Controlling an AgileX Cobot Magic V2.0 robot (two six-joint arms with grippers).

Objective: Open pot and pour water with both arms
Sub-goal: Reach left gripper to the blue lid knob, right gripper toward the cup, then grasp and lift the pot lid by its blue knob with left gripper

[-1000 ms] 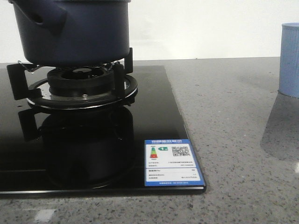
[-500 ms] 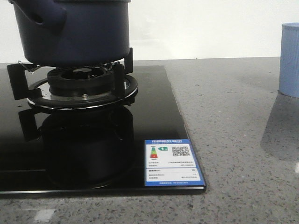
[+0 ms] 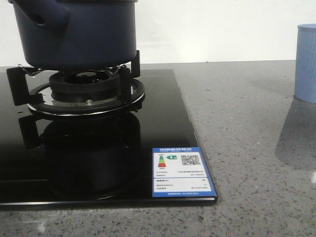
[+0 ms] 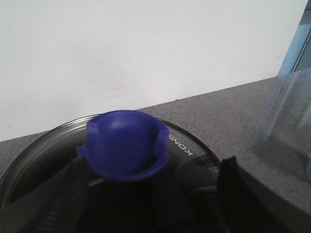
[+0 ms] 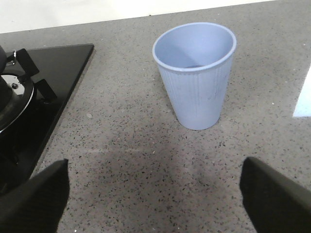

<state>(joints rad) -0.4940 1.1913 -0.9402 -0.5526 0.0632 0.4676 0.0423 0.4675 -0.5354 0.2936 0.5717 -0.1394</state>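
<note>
The dark navy pot (image 3: 79, 34) stands on the burner grate (image 3: 84, 94), its stubby holed handle (image 3: 47, 15) towards the front left. In the left wrist view its glass lid (image 4: 194, 155) sits on it with a blue knob (image 4: 124, 145). My left gripper (image 4: 153, 194) is open just above the lid, one dark finger (image 4: 73, 194) beside the knob, the other further off. My right gripper (image 5: 155, 194) is open and empty above the counter, short of the light blue ribbed cup (image 5: 197, 77). The cup stands upright at the right edge of the front view (image 3: 307, 64).
A black glass hob (image 3: 163, 123) with a blue and white label (image 3: 181, 172) at its front corner lies on the grey speckled counter (image 3: 247, 148). The hob's edge and grate show in the right wrist view (image 5: 53, 63). A white wall is behind.
</note>
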